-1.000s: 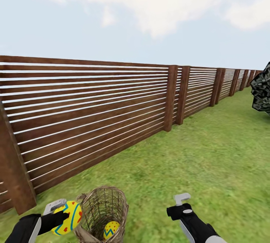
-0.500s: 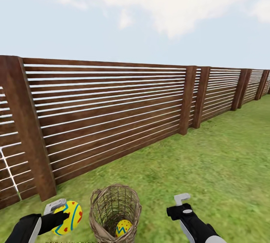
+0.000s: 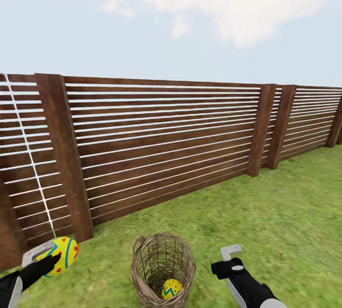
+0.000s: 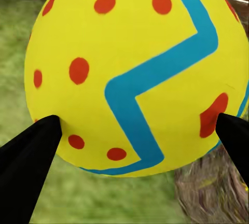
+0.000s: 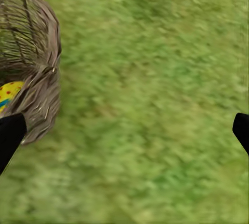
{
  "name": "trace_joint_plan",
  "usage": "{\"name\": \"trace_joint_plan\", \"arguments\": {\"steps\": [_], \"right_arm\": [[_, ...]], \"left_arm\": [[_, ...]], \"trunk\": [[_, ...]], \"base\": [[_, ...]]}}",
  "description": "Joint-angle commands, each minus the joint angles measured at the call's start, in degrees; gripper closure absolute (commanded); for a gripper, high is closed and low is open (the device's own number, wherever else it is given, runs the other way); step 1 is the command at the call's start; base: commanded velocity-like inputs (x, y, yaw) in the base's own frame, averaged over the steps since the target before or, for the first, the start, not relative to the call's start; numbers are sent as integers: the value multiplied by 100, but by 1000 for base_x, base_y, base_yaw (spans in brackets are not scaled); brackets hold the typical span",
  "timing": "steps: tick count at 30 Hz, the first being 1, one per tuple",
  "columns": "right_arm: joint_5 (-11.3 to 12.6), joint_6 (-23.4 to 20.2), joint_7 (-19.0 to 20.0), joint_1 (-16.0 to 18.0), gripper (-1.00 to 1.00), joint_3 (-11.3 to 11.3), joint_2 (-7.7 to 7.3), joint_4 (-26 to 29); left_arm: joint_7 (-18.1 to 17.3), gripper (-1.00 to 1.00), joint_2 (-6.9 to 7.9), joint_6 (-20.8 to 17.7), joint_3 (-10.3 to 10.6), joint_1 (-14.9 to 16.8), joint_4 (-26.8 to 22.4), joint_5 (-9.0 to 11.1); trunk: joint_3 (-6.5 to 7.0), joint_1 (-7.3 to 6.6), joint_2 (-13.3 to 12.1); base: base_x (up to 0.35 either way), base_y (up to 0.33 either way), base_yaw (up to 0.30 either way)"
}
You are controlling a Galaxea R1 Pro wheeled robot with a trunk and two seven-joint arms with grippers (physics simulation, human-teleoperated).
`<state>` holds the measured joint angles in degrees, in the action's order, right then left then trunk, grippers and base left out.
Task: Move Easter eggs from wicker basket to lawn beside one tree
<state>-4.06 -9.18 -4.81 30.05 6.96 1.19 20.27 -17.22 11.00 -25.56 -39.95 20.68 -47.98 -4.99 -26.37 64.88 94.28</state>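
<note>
Holding one egg (image 3: 61,254), the left gripper (image 3: 47,259) is closed on it at the near left, with a dark finger (image 4: 28,154) pressed on each side of the shell. The egg is smooth and round, bright yellow with a blue zigzag and red dots. It is held up over the lawn (image 3: 266,213), well to the left of the basket (image 3: 163,270).

The basket stands upright on the grass between the two arms. It is tall like a bucket, made of thin brown twigs with gaps that can be seen through. One more egg (image 3: 171,289) lies at its bottom. A third egg cannot be made out.

The right gripper (image 3: 227,255) is open and holds nothing. It hangs just to the right of the basket, so this arm looks nearer to the egg inside. That egg lies down and to the left of it, deep in the basket.

A brown fence (image 3: 166,141) of flat wood slats runs along the far side. No tree is in sight, but none seems needed, as the held egg can probably be put down in the basket.
</note>
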Motion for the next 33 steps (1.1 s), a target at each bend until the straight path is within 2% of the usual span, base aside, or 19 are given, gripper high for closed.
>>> {"name": "trace_joint_plan", "arguments": {"steps": [1,2,3,4,5,7,10,12,17,33], "right_arm": [[-42,-49,-29,1,-100,27,-4,12],[-40,-49,-29,1,-100,20,-5,12],[-41,-49,-29,1,-100,22,-5,12],[-42,-55,-29,1,-100,28,-5,12],[-42,-79,-29,1,-100,29,-5,12],[-42,-141,-29,1,-100,26,-5,12],[-42,-153,-29,1,-100,33,-1,12],[-42,-154,-29,1,-100,33,3,12],[-42,-154,-29,1,-100,33,4,12],[-42,-154,-29,1,-100,35,4,12]], "left_arm": [[-60,100,-3,174,-179,6,-175,-44],[-67,100,-7,291,-247,6,-295,-30],[-64,100,-9,355,-273,4,-403,87],[-54,100,-5,373,-274,5,-476,324],[-54,100,-2,363,-266,6,-506,448],[-23,100,-12,352,-252,4,-693,549],[318,100,-30,398,-249,3,-885,564],[390,100,-79,413,-240,5,-932,564],[397,100,-176,398,-236,5,-937,563],[393,100,-212,404,-232,4,-780,552]], "trunk": [[-4,0,3],[-1,0,3],[1,0,3],[4,0,3],[7,0,3],[12,0,3],[21,0,3],[26,0,3],[40,0,3],[84,0,3]], "base": [[0,0,274],[0,0,274],[0,0,274],[0,0,274],[0,0,274],[0,0,274],[0,0,274],[0,0,274],[0,0,274],[0,0,274]]}}
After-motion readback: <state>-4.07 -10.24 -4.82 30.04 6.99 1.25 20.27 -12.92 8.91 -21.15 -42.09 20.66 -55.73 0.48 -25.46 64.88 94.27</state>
